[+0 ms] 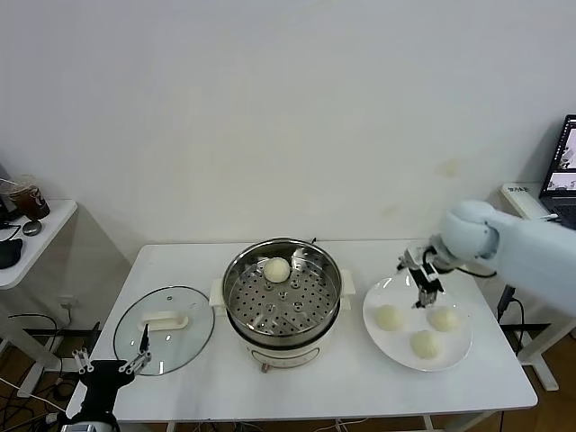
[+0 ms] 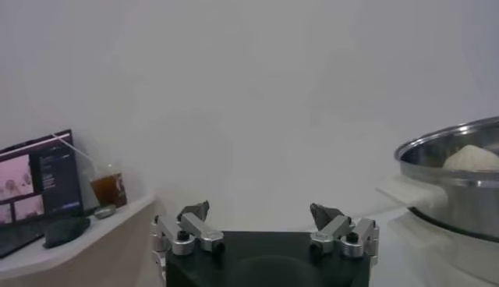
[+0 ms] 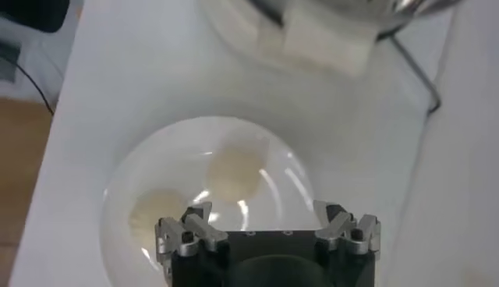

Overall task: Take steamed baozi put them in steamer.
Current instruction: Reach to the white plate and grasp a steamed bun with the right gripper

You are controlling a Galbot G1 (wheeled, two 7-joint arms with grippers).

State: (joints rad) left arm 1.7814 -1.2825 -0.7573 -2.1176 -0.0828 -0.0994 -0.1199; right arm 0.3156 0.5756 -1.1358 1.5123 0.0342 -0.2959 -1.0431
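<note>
**Inspector A:** Left to right, please.

**Inspector B:** Left gripper (image 1: 112, 364) parked high above the white counter (image 1: 180, 261) front edge, near the round glass lid (image 1: 164, 328) with white handle; jaws wide apart, empty. Centre: shiny round stainless-steel steamer (image 1: 283, 290), one cream-white steamed bun (image 1: 277, 269) on its perforated tray. Right: flat white plate (image 1: 418, 322) carrying three more smooth cream-white buns (image 1: 388, 317). Right gripper (image 1: 427, 290) hangs over the plate's far edge, jaws fully spread, touching nothing.

**Inspector A:** Risks?

**Inspector B:** In my judgement, the buns sit close together; a descent off-centre could nudge a neighbour or roll one toward the rim. Closing too hard would dent the soft dough; too lightly, it slips during carry over the steamer wall.
</note>
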